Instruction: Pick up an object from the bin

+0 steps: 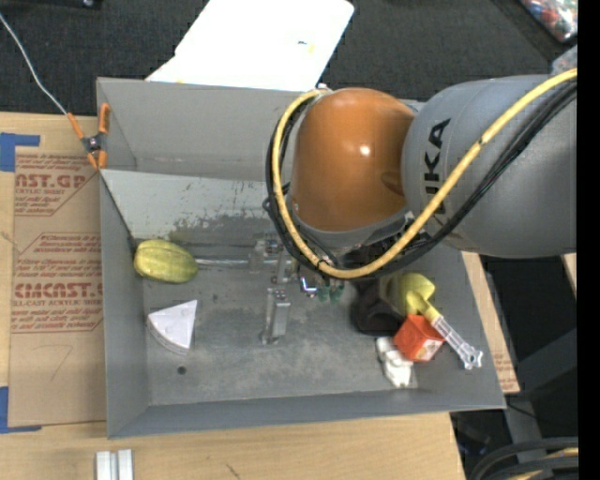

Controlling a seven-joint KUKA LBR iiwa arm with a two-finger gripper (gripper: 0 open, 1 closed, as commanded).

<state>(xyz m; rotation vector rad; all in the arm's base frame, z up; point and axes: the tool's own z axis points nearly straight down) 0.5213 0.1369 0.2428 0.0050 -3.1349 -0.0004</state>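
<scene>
Mid-bin: gripper [275, 323]; white wedge [175, 324] nr, not touching.

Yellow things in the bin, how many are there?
2. One yellow lump lies at the left; another yellow thing sits right, above the orange block. The arm may hide more.

Dark floor [56, 37] stretches beyond gripper [273, 330], across top and down right side. Thin white cable [37, 75] trails over floor far up-left of gripper. Blurred colourful clutter [555, 13] far up-right, unidentifiable. Lighting bright, even.
</scene>
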